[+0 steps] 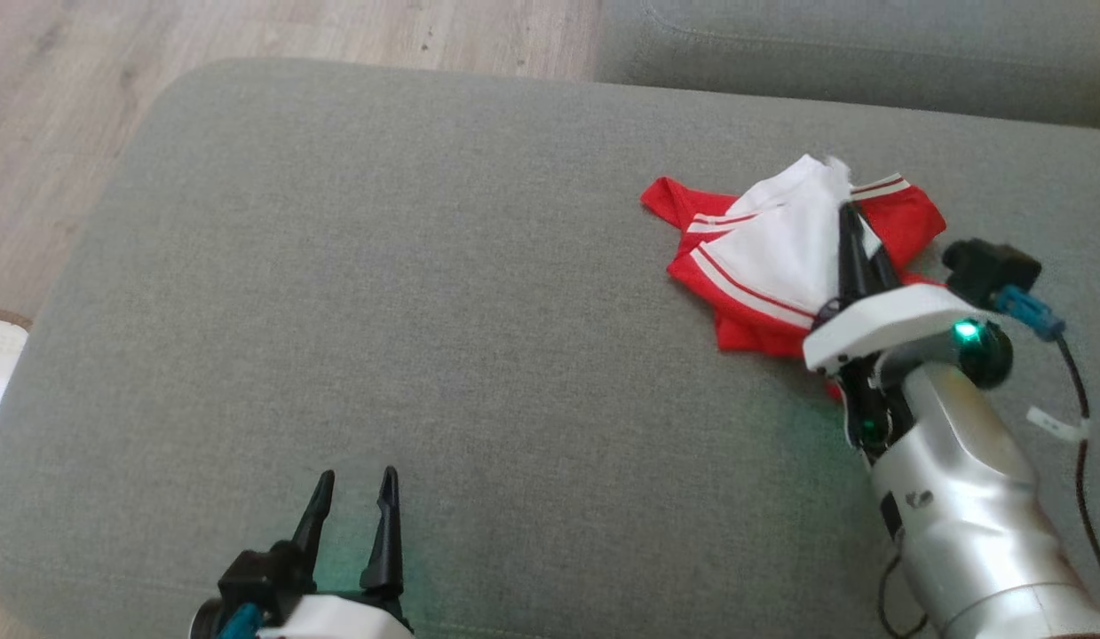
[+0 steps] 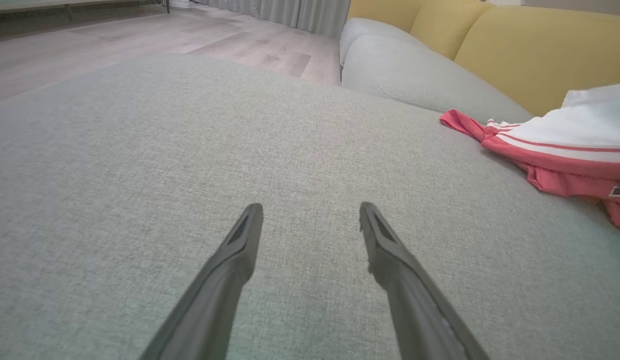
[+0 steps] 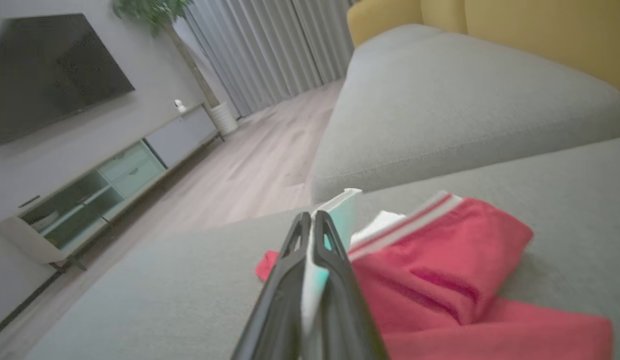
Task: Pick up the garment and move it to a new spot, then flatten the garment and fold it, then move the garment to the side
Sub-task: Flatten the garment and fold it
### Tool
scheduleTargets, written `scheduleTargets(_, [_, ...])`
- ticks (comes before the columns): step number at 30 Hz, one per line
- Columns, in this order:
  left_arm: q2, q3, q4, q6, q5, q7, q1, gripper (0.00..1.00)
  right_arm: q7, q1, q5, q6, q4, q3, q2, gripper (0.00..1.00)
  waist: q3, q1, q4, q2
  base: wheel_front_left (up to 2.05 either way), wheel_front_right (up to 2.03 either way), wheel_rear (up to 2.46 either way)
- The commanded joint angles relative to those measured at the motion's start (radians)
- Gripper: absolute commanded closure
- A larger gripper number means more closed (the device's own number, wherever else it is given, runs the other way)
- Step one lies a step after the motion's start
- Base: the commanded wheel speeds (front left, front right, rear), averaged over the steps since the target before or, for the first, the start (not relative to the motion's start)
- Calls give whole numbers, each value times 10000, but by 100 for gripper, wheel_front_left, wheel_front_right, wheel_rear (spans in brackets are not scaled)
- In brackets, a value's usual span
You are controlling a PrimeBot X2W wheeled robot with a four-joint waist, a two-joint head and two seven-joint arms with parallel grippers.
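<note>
Grey woven fabric covers the broad sofa cushion that serves as the work surface. At its near left edge the left gripper hovers with its two dark fingers spread wide, nothing between them, well apart from the cloth. On the right half of the cushion lies the small red garment with white panels and red-and-white striped trim, bunched in a loose heap near the far edge. The right gripper has its fingers pressed together on a fold of the white cloth (the right wrist view shows pale fabric sandwiched between them), so the step in hand looks like the first lift. To do it well, I judge the arm should rise until the whole garment hangs free of the cushion, then carry it leftward toward the open middle, slowly enough that the thin pinch doesn't slip. As for containers, the one thing of that kind is the low cabinet with pale drawers and open shelves across the wooden floor. What sits in its compartments is too blurred to name.
</note>
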Motion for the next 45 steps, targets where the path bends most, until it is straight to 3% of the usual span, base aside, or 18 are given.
scheduleTargets(1, [5, 273, -226, 39, -73, -122, -75, 0, -38, -525, 275, -7, -585, 522, 59, 100, -103, 0, 63, 0, 0, 0, 0])
scheduleTargets(8, [5, 51, -98, 49, -124, -122, 111, 0, -38, -1498, 2727, -7, -2760, 2887, 59, 100, -651, 0, 721, 0, 0, 0, 0])
scheduleTargets(13, [5, -100, 51, 21, -22, -122, 297, 0, -38, -2552, 4096, -7, -3772, 2994, 59, 100, -1046, 0, 1400, 0, 0, 0, 0])
scheduleTargets(18, [5, -100, 171, -70, 157, -122, 594, 0, -38, -3739, 4088, -7, -3329, 1295, 59, 100, -1339, 0, 1913, 0, 0, 0, 0])
scheduleTargets(20, [5, 9, 103, -60, 161, -122, 723, 0, -38, -3990, 3238, -7, -2599, 24, 59, 100, -1306, 0, 1828, 0, 0, 0, 0])
scheduleTargets(26, [5, 210, -91, -53, 93, -122, 766, 0, -38, -2873, 901, -7, -1667, -2342, 59, 100, -1075, 0, 833, 0, 0, 0, 0])
scheduleTargets(32, [5, 236, -244, -52, 86, -122, 457, 0, -38, -307, -1416, -7, -1645, -5423, 59, 100, -799, 0, -263, 0, 0, 0, 0])
scheduleTargets(33, [5, 240, -250, -55, 101, -122, 411, 0, -38, 128, -1809, -7, -1637, -5805, 59, 94, -743, 0, -450, 0, 0, 0, 0])
scheduleTargets(35, [5, 234, -246, -73, 119, -122, 336, 0, -38, 879, -2394, -7, -1481, -6523, 59, 0, -671, 0, -763, 0, 0, 0, 0])
scheduleTargets(39, [5, 186, -228, -104, 141, -122, 233, 0, -38, 1761, -3135, -7, -1489, -7056, 59, 0, -541, 0, -1261, 0, 0, 0, 0])
scheduleTargets(45, [5, 2, -364, -156, 26, -122, -109, 0, -38, 2555, -2838, -7, -2464, -5053, 59, 0, -358, 0, -1769, 0, 0, 0, 0])
